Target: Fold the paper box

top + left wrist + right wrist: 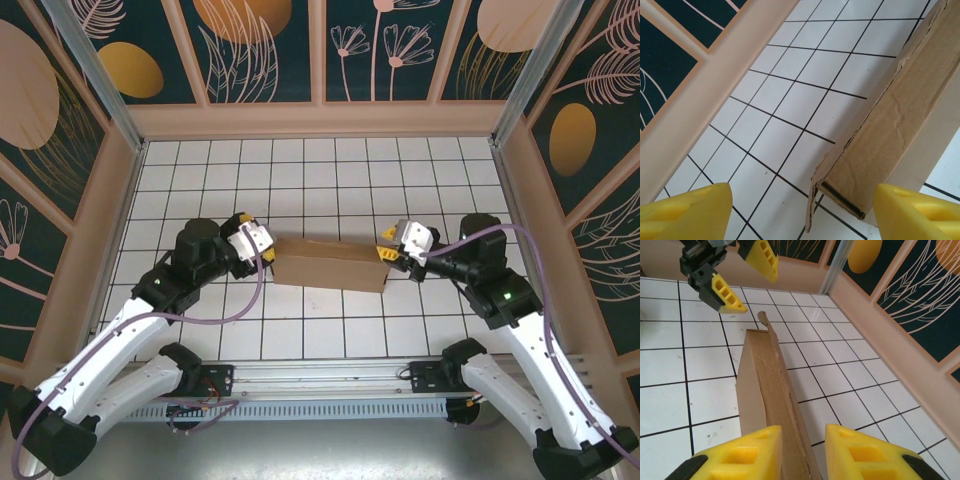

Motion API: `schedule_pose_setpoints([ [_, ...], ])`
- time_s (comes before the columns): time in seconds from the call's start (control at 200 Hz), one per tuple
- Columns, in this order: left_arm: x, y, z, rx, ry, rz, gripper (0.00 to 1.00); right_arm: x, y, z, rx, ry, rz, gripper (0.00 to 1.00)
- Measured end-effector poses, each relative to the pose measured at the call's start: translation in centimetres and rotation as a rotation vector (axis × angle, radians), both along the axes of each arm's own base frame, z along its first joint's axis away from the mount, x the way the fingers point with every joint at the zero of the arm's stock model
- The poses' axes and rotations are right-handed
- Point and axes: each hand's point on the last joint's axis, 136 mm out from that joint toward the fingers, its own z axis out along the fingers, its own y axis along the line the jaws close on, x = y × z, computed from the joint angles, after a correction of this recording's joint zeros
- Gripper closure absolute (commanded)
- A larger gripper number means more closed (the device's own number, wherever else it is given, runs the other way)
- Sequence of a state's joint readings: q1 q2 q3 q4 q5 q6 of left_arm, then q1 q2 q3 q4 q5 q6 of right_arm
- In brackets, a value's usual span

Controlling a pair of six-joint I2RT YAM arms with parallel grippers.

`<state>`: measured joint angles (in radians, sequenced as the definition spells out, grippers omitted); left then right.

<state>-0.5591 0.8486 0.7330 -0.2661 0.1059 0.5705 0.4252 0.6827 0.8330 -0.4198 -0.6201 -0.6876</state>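
Roughly centred, paper box [330, 265] stands on tiled table [300, 170].
R gripper [802, 450] part open at one end; L gripper [802, 200] spread wide round other end.

Your surface [300, 170] is white tile with a black grid. Behind and beside it stand dark teal wall panels [265, 60], gold discs and pale leaf drawings, in beige frames [320, 120]. An aluminium rail [330, 378] lines its near edge.
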Motion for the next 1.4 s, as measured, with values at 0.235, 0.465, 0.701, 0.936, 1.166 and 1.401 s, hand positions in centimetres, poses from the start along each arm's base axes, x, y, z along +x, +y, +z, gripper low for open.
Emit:
schedule_pose_setpoints([
  [0.235, 1.7, 1.1, -1.2, -0.009, 0.036, 0.019, 0.49, -0.3, -0.4, -1.0, -0.014, 0.011, -0.015, 0.75],
  [0.465, 1.9, 0.5, -2.8, -0.001, 0.095, -0.008, 0.50, -0.7, -1.0, -1.3, -0.013, 0.013, -0.046, 0.75],
  [0.701, 2.0, 0.4, -3.1, -0.001, 0.108, -0.007, 0.73, 0.3, -1.3, -2.5, -0.050, 0.049, -0.091, 0.84],
  [0.936, 2.1, 0.2, -4.0, 0.001, 0.137, -0.011, 0.91, 1.7, -2.0, -4.6, -0.141, 0.071, -0.142, 0.82],
  [1.166, 2.0, 0.0, -3.9, -0.009, 0.141, -0.023, 0.93, 3.0, -2.6, -7.3, -0.275, 0.065, -0.150, 0.76],
  [1.401, 1.9, -0.1, -3.9, -0.012, 0.143, -0.029, 0.95, 4.0, -3.6, -8.9, -0.308, 0.059, -0.182, 0.78],
])
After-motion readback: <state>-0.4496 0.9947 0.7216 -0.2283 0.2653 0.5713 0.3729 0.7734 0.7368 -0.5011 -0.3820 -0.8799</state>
